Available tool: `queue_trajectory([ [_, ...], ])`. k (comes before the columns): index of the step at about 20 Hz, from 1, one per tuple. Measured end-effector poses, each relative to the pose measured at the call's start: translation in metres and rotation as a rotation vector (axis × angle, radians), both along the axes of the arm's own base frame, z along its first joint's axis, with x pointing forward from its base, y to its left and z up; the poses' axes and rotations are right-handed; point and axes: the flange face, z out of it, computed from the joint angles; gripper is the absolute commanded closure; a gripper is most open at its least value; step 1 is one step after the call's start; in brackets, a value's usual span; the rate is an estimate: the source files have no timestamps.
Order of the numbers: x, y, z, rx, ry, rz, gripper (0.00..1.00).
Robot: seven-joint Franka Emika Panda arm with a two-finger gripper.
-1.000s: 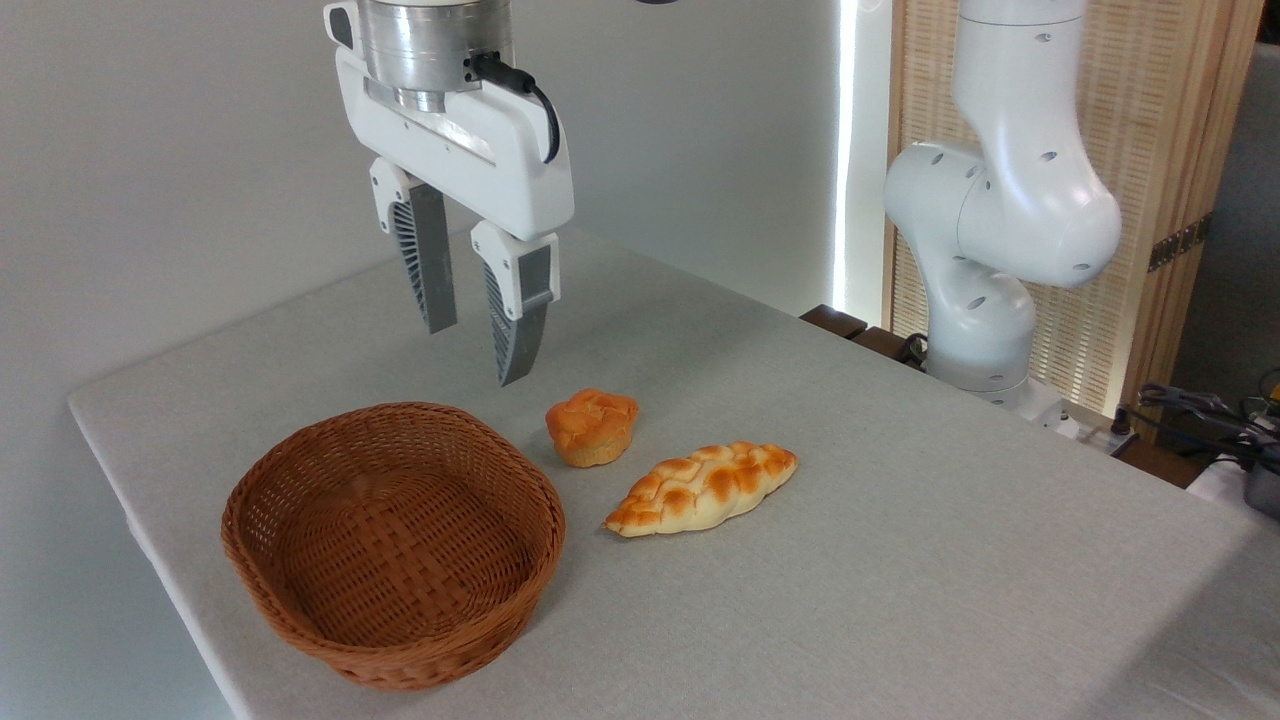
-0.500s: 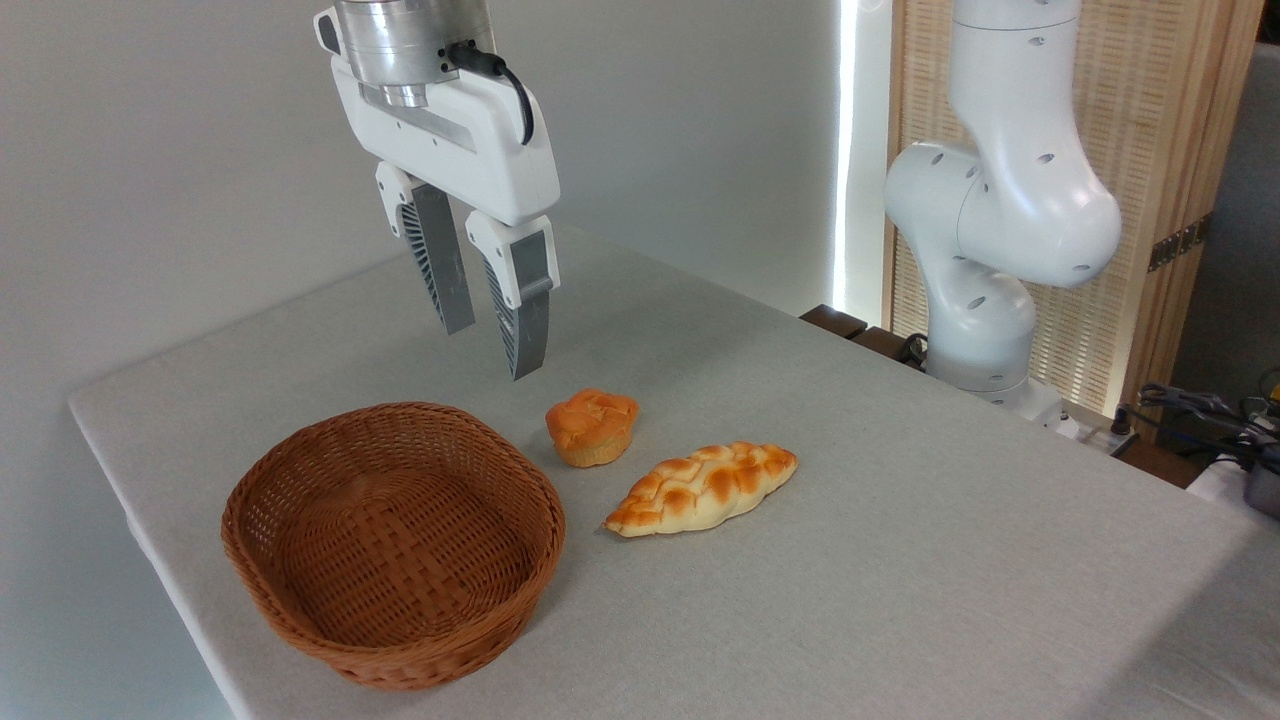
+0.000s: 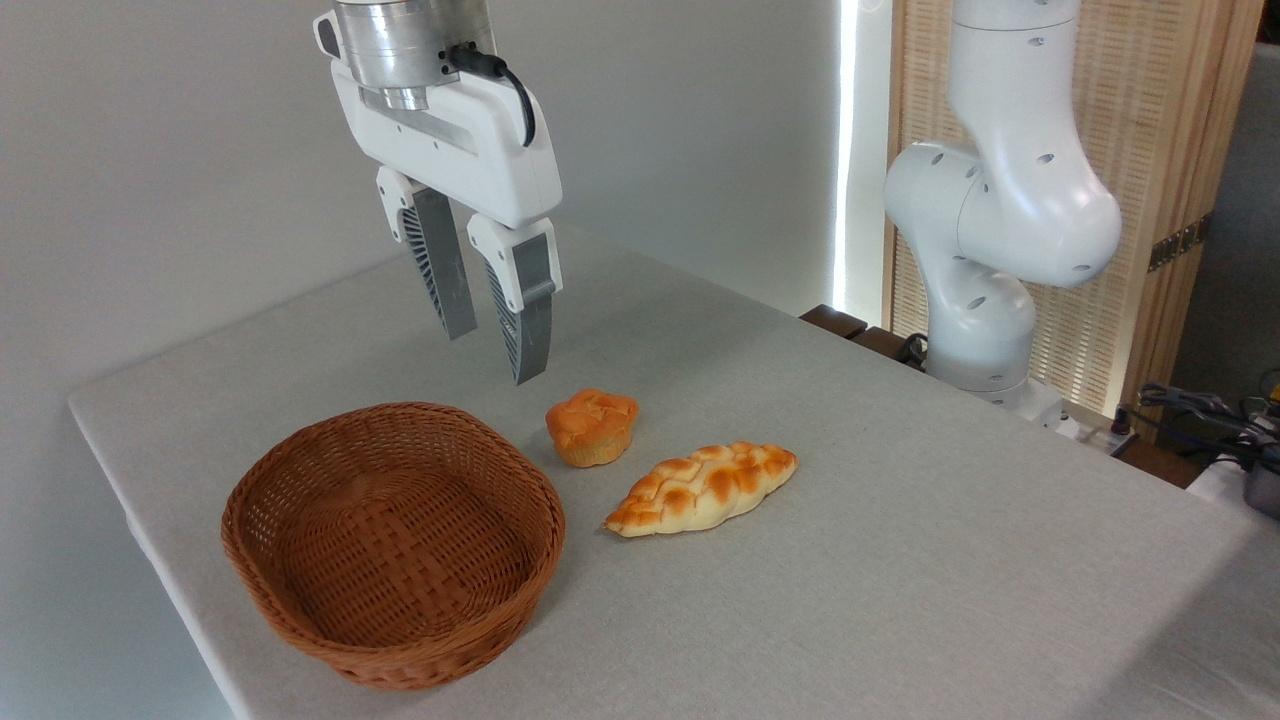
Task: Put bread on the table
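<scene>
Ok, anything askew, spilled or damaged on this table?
Nothing stands out. The bread lies intact on the table, the bun sits upright beside it, and the basket stands level and empty. The gripper hangs open above, holding nothing.

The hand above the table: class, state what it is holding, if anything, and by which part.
Nothing is held. The hand hangs open and empty above the table, while the bread lies on the cloth beside the basket.
</scene>
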Motion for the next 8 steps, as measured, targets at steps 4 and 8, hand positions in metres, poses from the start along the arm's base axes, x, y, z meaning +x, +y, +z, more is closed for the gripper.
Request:
queue_trajectory([
  [4,0.0004,0.0022,-0.0007,0.030,-0.001,-0.002,0.00],
  [8,0.0001,0.0024,-0.0019,0.031,0.006,-0.002,0.00],
])
